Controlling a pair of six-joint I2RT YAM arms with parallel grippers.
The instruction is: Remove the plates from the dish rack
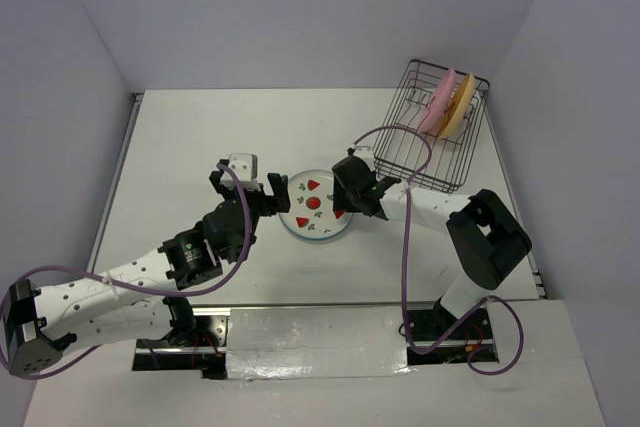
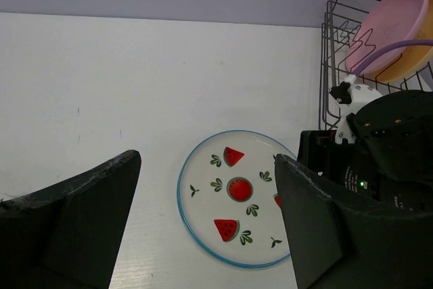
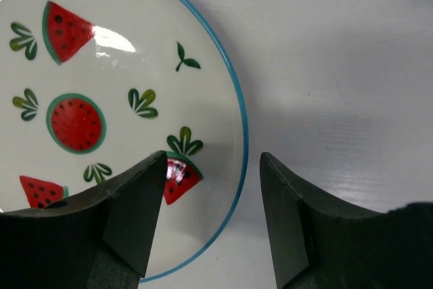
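Two white robot arms rise from the near edge of a white, faintly scuffed table [image 1: 200,137] enclosed by plain pale lilac walls [image 1: 300,7], and both reach toward a blue-rimmed white plate with watermelon prints [image 1: 312,209] lying flat around the table's middle. The left gripper [image 1: 278,192] hangs spread wide at the plate's left side, while the right gripper [image 3: 211,160] is also parted, its fingers straddling the plate's right rim. At the far right corner stands the black wire dish rack [image 1: 418,175], holding the pink plate [image 1: 437,102] and the yellow-orange plate [image 1: 458,107] on edge, side by side.
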